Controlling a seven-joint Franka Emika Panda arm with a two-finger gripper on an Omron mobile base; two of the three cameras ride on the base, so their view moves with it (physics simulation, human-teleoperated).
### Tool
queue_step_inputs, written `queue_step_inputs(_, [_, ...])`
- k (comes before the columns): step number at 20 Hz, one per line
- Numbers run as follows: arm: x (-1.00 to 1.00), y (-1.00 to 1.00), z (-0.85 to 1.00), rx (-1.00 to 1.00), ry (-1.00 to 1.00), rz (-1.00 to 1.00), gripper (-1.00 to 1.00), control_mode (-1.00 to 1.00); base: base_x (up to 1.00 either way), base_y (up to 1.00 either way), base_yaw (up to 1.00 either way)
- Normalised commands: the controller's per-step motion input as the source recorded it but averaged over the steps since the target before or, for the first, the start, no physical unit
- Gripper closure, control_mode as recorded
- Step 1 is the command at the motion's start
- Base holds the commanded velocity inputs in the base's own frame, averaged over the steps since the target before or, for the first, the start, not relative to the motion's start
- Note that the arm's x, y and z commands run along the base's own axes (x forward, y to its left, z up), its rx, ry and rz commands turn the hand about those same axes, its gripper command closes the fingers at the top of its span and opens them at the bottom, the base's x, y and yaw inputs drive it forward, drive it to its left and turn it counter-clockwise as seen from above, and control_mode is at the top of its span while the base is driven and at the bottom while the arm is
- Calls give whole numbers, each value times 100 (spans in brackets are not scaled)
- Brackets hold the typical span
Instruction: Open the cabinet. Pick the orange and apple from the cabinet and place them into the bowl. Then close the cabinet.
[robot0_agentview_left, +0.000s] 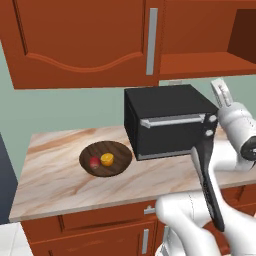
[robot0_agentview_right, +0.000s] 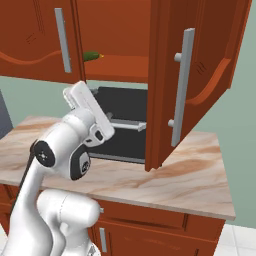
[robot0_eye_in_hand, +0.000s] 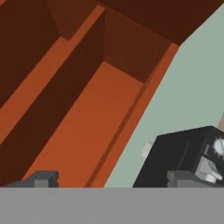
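Observation:
The cabinet (robot0_agentview_left: 75, 35) hangs above the counter with its left door shut. Its right door (robot0_agentview_right: 210, 60) is swung wide open, baring the orange-brown shelf (robot0_eye_in_hand: 87, 127). The dark wooden bowl (robot0_agentview_left: 120, 150) sits on the counter left of the microwave. The dark-red apple (robot0_agentview_left: 94, 162) and the orange (robot0_agentview_left: 107, 159) lie side by side in it. My gripper (robot0_eye_in_hand: 112, 178) is raised under the open compartment, above the microwave's right side. It points up into the compartment. Its fingertips (robot0_eye_in_hand: 41, 179) stand far apart with nothing between them.
A black microwave (robot0_agentview_left: 170, 120) stands on the marble counter (robot0_agentview_left: 55, 175) below the cabinet. A small green vegetable (robot0_agentview_right: 92, 56) lies on the cabinet shelf. The open door's grey bar handle (robot0_agentview_right: 182, 85) hangs out over the counter to the right of my arm.

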Motion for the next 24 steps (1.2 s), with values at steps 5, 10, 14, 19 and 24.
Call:
queue_step_inputs(5, [-16, 5, 22, -16, -5, 3, -100, -100, 0, 0, 0])
queue_step_inputs(10, [-43, 1, 73, -57, -1, 7, -100, -100, 0, 0, 0])
queue_step_inputs(14, [-62, 1, 51, -58, 0, 2, -100, -100, 0, 0, 0])
queue_step_inputs(19, [-17, 0, 15, -7, -1, -2, -100, -100, 0, 0, 0])
queue_step_inputs(24, [-54, 0, 8, -3, 0, -6, -100, -100, 0, 0, 0])
